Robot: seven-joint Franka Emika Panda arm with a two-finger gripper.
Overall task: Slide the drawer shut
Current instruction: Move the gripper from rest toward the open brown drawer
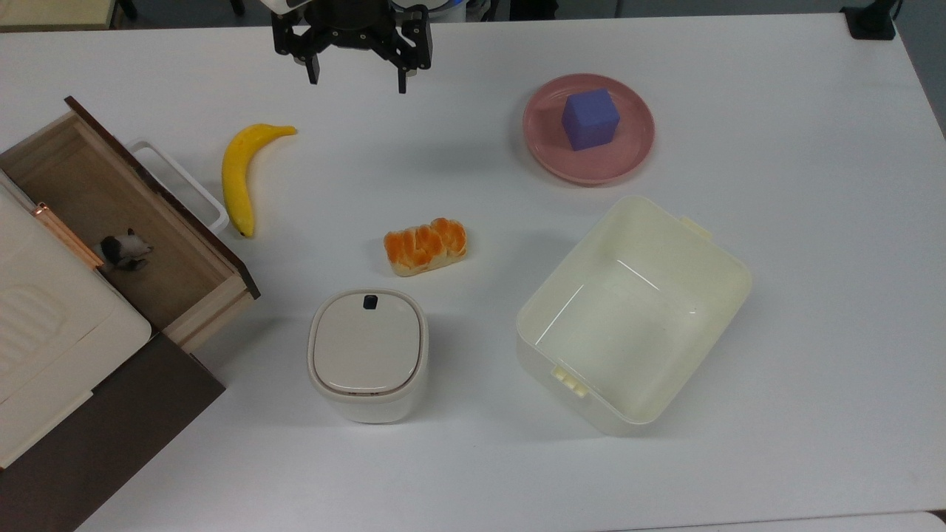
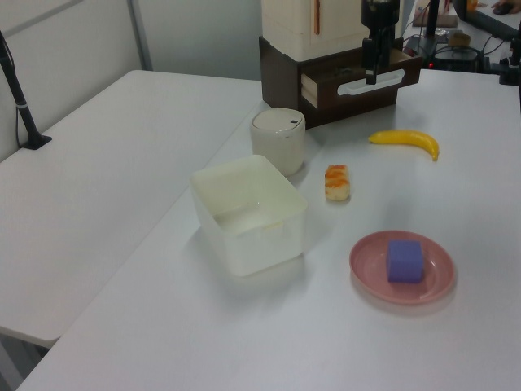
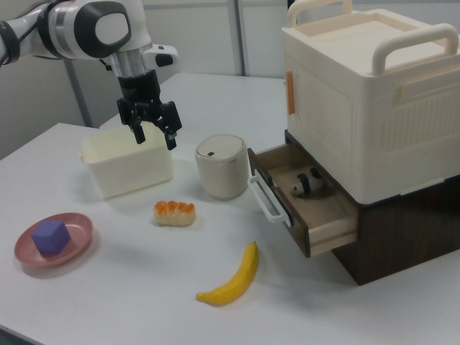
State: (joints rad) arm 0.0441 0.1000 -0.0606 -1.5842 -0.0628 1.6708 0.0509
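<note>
Hanging above the worktop with tool pointing down, fingers spread wide, gripping nothing. Sitting pulled out, well apart toward the top view's lower left: the drawer, beyond the banana.

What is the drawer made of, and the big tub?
The drawer looks like pale wood inside, showing matte grain, with a dark brown front and a white, probably plastic, handle. The cream tub looks like smooth plastic: its walls shine slightly.
</note>
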